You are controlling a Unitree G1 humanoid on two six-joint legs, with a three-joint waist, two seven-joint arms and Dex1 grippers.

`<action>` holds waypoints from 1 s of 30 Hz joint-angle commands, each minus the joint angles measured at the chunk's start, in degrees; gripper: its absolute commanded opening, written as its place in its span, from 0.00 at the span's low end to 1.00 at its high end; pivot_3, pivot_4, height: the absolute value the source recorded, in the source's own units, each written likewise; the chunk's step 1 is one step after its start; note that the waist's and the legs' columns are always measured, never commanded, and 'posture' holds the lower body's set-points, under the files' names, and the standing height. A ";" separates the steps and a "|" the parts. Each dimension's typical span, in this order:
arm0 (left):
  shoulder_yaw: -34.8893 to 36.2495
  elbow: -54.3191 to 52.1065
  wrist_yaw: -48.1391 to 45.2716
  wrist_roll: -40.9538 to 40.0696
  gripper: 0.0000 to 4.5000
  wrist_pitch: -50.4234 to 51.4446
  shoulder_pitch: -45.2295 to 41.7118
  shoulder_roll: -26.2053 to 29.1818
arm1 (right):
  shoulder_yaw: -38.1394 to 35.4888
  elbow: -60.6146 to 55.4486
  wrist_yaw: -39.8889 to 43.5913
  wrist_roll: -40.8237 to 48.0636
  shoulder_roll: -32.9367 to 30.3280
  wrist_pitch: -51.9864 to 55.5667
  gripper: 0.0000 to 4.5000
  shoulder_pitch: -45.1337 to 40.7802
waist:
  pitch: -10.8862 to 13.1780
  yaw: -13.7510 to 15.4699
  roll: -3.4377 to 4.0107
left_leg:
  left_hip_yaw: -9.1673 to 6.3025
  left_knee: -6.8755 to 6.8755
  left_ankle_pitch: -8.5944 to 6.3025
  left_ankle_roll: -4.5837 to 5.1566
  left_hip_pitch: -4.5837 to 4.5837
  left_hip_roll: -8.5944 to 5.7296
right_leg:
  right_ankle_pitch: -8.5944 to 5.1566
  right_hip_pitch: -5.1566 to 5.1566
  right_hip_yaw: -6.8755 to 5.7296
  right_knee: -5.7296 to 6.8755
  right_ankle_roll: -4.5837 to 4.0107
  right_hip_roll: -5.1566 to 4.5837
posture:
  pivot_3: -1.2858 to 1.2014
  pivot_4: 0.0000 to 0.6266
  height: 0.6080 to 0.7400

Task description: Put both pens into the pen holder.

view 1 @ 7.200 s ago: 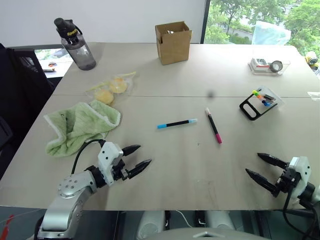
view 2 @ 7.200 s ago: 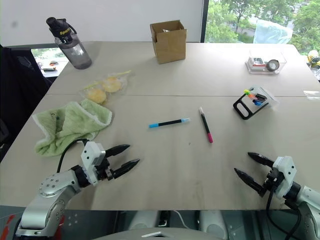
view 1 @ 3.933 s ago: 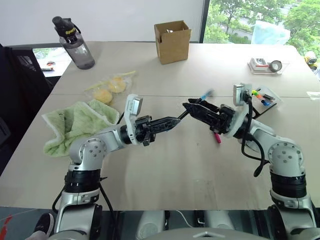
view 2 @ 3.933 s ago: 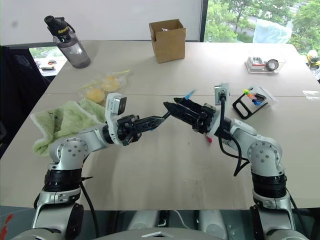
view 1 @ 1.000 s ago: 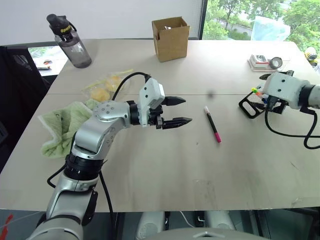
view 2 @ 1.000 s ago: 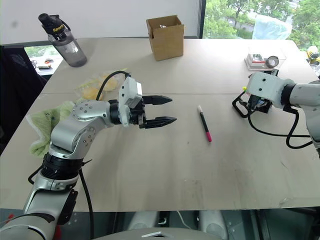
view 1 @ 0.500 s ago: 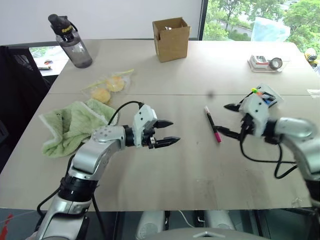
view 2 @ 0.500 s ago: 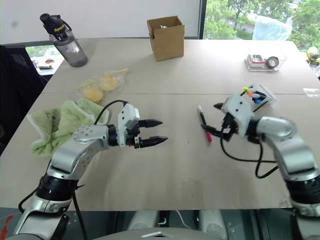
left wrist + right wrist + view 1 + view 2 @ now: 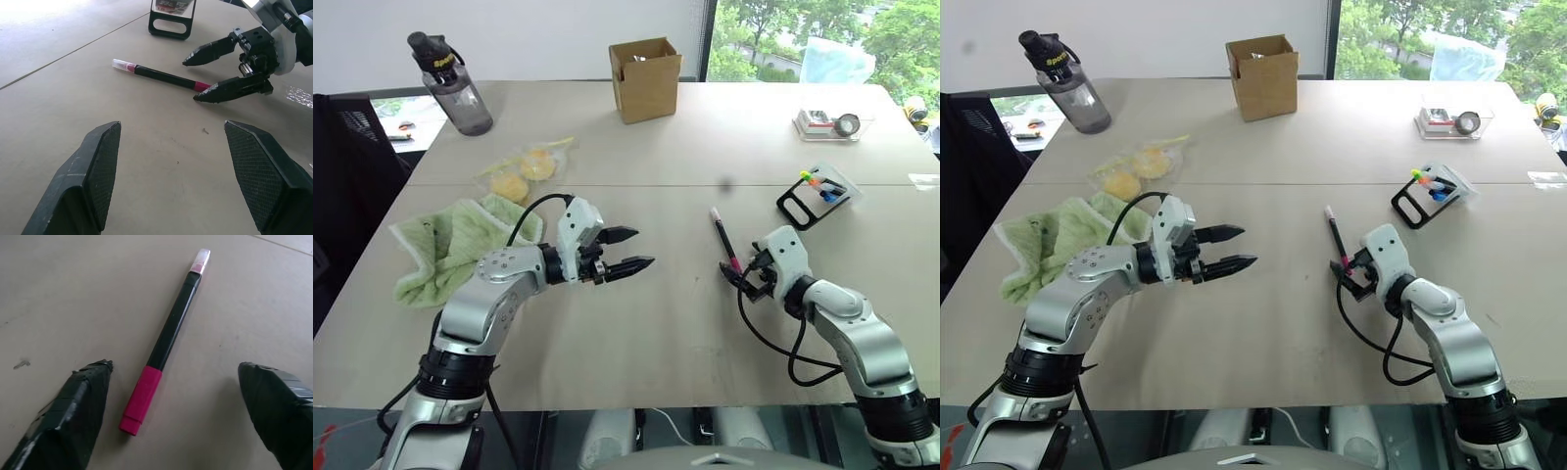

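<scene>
Pale beige table [image 9: 636, 333] surface is seen spreading toward a white wall and a window with green trees. Nearest, the right gripper [image 9: 176, 416] is held low over the table with its fingers apart, straddling the magenta end of the pen [image 9: 726, 241]. The pen is slim and black, with a magenta end and a whitish tip; it lies flat, its long axis running away from the robot, magenta end nearest and tip pointing toward the far side, angled slightly left. Well to the left of it, the left gripper [image 9: 628, 251] is held above the table with its fingers spread wide and nothing between them, pointed toward the pen.

Farther off on the left, a green towel [image 9: 455, 245] is spread, with a clear bag of yellow items [image 9: 524, 168] beyond it. On the right, beyond the pen, the pen holder [image 9: 816, 195] stands, black-framed and clear-sided, with coloured markers seen inside. At the far edge are set a grey water bottle [image 9: 455, 86], a brown cardboard box [image 9: 647, 78] and a clear tray [image 9: 829, 124].
</scene>
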 commanded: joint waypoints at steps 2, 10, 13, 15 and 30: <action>0.63 -2.18 0.16 -0.69 0.77 -0.33 -1.28 -0.26 | 0.29 -3.01 -0.78 -0.44 -0.22 0.57 0.48 1.01 | -0.01 0.02 -0.01 | 0.01 0.00 0.00 0.01 0.00 -0.01 | 0.00 0.00 0.01 -0.01 0.00 -0.01 | 0.52 0.24 0.97; 6.14 -0.11 8.20 -8.84 0.77 5.59 -1.95 -8.82 | -0.41 -2.87 0.54 0.93 0.95 -4.21 0.00 0.21 | -0.01 0.31 -0.02 | 0.01 0.00 -0.04 0.07 -0.01 -0.01 | 0.00 0.01 0.01 -0.02 0.01 -0.02 | 0.52 0.24 0.97; 13.58 1.63 16.43 -19.03 0.77 8.77 -3.06 -18.04 | -0.77 -4.38 3.34 4.44 3.32 -9.51 0.00 -0.40 | -0.02 0.34 -0.05 | -0.02 0.02 -0.05 0.08 -0.03 0.00 | 0.00 0.01 -0.01 -0.01 0.01 -0.03 | 0.52 0.24 0.97; 17.12 2.60 20.96 -23.48 0.77 10.01 -3.57 -22.21 | -0.77 -5.40 5.16 6.56 4.61 -12.06 0.00 -0.42 | -0.03 0.21 -0.07 | -0.05 0.04 -0.08 0.14 -0.03 0.00 | 0.00 0.02 -0.02 0.00 0.01 -0.03 | 0.52 0.24 0.97; 16.05 0.43 24.40 -34.68 0.71 13.30 -2.51 -27.78 | 1.98 -6.09 15.28 12.61 5.20 -23.76 0.00 -0.27 | -0.04 0.07 -0.09 | -0.09 0.04 0.00 0.01 -0.01 -0.03 | 0.00 0.06 -0.03 -0.01 0.01 -0.02 | 0.52 0.24 0.97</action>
